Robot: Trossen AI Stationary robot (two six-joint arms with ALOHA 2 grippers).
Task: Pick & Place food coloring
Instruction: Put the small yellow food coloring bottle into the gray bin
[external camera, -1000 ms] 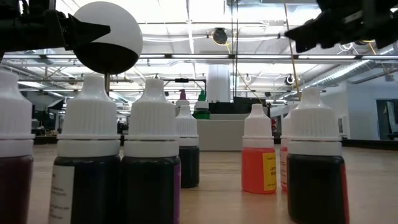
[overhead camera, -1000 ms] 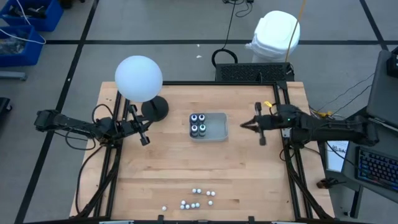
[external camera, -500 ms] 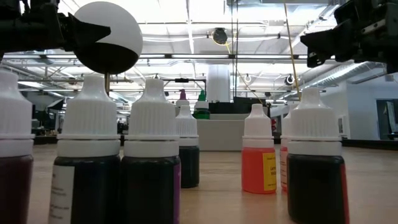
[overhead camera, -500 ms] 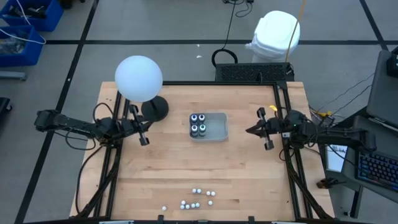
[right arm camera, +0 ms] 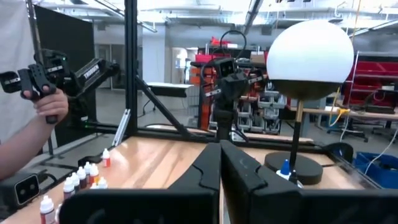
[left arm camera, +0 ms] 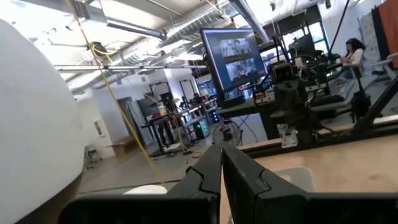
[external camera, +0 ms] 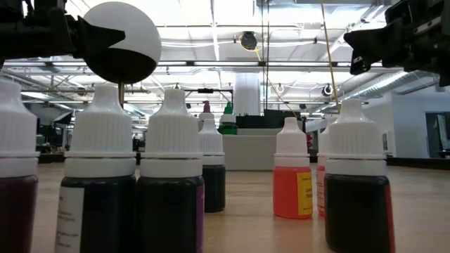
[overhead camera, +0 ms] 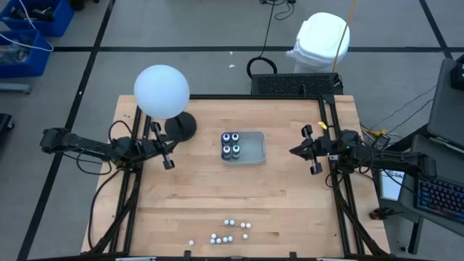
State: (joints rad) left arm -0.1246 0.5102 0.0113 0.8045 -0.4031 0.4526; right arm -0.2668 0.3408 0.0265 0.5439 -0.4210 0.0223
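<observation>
Right now both arms are hanging idle at the sides of the table (overhead camera: pixel 181 196), holding nothing: the left fingers (overhead camera: pixel 168 154) are pressed together near the lamp (overhead camera: pixel 162 91), and the right fingers (overhead camera: pixel 293 151) are clenched just beside the tray (overhead camera: pixel 255 148). Four dark jars (overhead camera: pixel 230 144) are sitting in that tray, while the small bottles (overhead camera: pixel 229 230) are standing clustered at the table's near edge.

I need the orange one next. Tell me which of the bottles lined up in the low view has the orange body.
The bottle standing right of centre, farther back; the near bottles beside it are dark-bodied.
</observation>
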